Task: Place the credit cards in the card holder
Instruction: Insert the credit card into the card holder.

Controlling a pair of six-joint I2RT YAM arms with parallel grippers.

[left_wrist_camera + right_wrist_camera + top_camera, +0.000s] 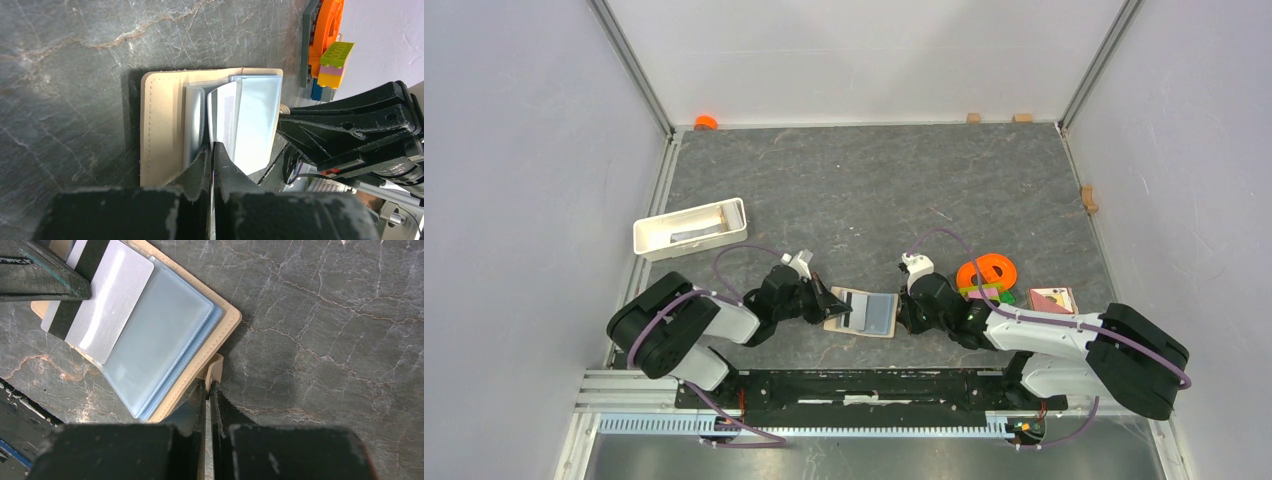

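The beige card holder (879, 328) lies open on the table between the two arms, blue-grey pockets (160, 340) facing up. My left gripper (213, 145) is shut on a grey credit card with a dark stripe (107, 295). The card's far end rests at the pockets (255, 120); I cannot tell whether it is inside one. My right gripper (209, 382) is shut on the holder's snap tab (214, 367) at the holder's right edge. A small tan-edged box with red and white inside stands on the table to the right, beside the right arm.
A white tray (654, 240) with a flat grey piece in it stands at the left. Orange and lime toy bricks (987, 272) sit just right of the right gripper, and the same bricks (330, 45) show past the holder in the left wrist view. Walls enclose the table.
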